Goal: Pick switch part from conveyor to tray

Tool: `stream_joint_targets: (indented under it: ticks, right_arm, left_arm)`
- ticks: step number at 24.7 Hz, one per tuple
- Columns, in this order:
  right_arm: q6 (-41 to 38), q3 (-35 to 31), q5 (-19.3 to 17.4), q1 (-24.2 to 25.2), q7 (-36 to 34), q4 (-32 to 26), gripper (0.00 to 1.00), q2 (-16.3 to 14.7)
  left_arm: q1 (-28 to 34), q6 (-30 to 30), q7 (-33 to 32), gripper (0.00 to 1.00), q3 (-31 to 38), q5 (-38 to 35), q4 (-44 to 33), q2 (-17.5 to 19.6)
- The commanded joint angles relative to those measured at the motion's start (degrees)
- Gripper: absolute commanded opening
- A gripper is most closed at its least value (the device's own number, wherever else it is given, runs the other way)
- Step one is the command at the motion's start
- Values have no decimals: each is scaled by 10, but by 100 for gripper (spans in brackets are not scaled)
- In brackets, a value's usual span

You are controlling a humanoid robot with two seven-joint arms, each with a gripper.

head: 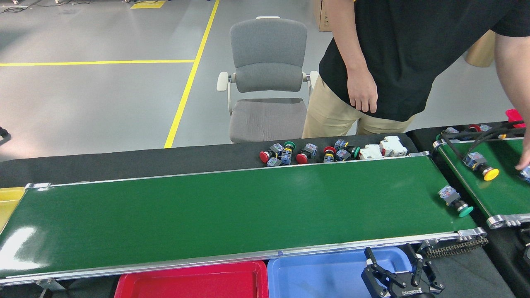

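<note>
With the conveyor as datum, the blue tray sits at its near rail, the right gripper (fingers apart, empty) hovers there, and the switch part lies beyond-right on the belt's right end, long axis diagonal.

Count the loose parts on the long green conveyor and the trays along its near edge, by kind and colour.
green-capped switch part, at the right end of the conveyor: 1
red tray: 1
blue tray: 1
Total: 3
</note>
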Motion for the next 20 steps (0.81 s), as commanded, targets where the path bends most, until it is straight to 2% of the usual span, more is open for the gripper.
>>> stream_joint_targets:
  ticks: [1, 4, 8, 11, 15, 20]
  right_arm:
    - [0, -7, -2, -6, 1, 0, 100, -7]
    - [0, -16, -6, -9, 10, 3, 99, -19]
    - [1, -73, -6, -25, 36, 9, 98, -18]
    - [9, -89, -4, -50, 56, 33, 96, -26]
    - [44, -90, -6, -107, 90, 88, 96, -71]
    - [46, -82, -5, -149, 91, 134, 96, -71]
  left_arm:
    - [-2, 0, 4, 100, 2, 0, -5, 7]
    - [-2, 0, 4, 100, 2, 0, -3, 8]
    - [-3, 0, 4, 100, 2, 4, -3, 7]
    - [-3, 0, 4, 100, 2, 4, -4, 7]
    - [-2, -1, 4, 100, 0, 4, -3, 7]
    - [-4, -1, 4, 100, 0, 4, -3, 8]
